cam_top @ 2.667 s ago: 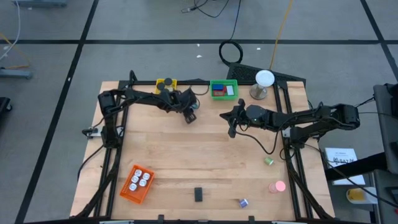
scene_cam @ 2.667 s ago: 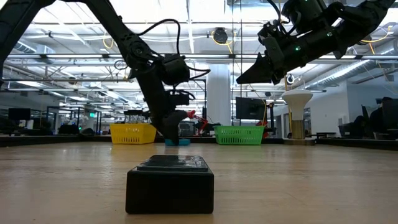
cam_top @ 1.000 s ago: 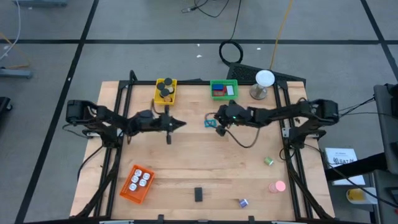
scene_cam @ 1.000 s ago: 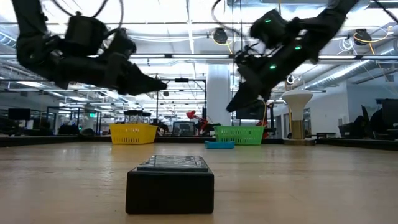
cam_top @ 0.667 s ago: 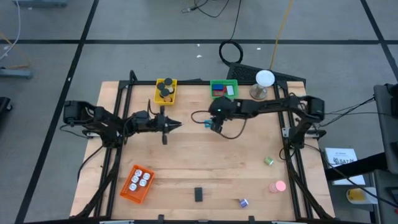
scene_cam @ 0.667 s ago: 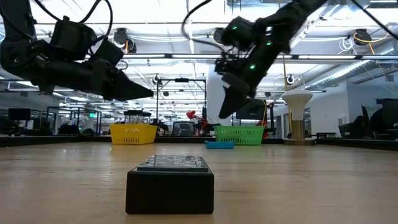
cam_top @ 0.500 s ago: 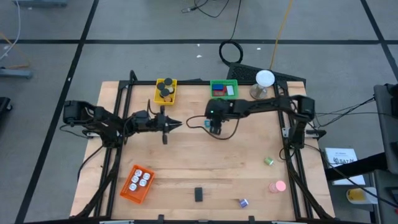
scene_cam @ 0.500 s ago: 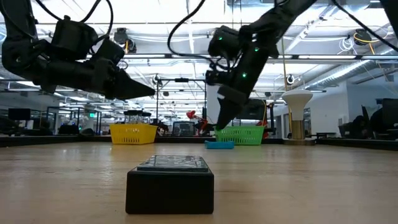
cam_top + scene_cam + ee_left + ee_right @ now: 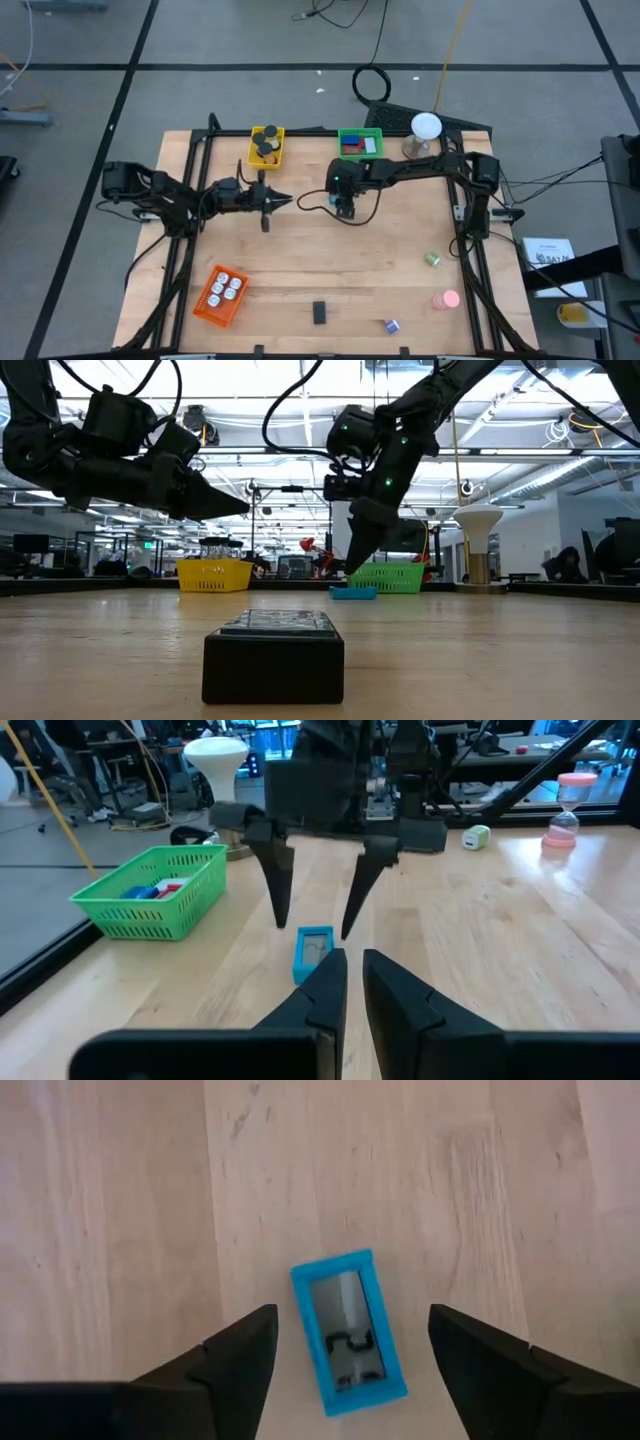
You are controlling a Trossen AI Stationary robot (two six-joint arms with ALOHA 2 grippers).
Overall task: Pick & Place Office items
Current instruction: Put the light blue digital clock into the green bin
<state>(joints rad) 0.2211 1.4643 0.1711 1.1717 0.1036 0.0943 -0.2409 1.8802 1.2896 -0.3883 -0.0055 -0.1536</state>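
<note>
A small blue rectangular piece (image 9: 350, 1330) lies flat on the wooden table (image 9: 300, 260), just in front of the green basket (image 9: 360, 143). My right gripper (image 9: 352, 1315) hangs above it, open and slanting down, with one finger on each side of the piece and clear of it. The left wrist view shows the same fingers (image 9: 283, 900) standing over the piece (image 9: 315, 952). My left gripper (image 9: 275, 200) hovers level over the table to the left of the piece, shut and with nothing in it, pointing at the piece.
At the far edge stand a yellow basket (image 9: 266, 146) with black discs and a white ball on a stand (image 9: 425, 128). An orange basket (image 9: 221, 293), a black block (image 9: 319, 312), a purple clip (image 9: 391, 326), a pink piece (image 9: 446, 299) and a green clip (image 9: 432, 259) sit nearer.
My right gripper has gone toward the table's left edge and tipped from nearly level to slanting down, ending over the blue piece. The blue piece has moved to the right and nearer.
</note>
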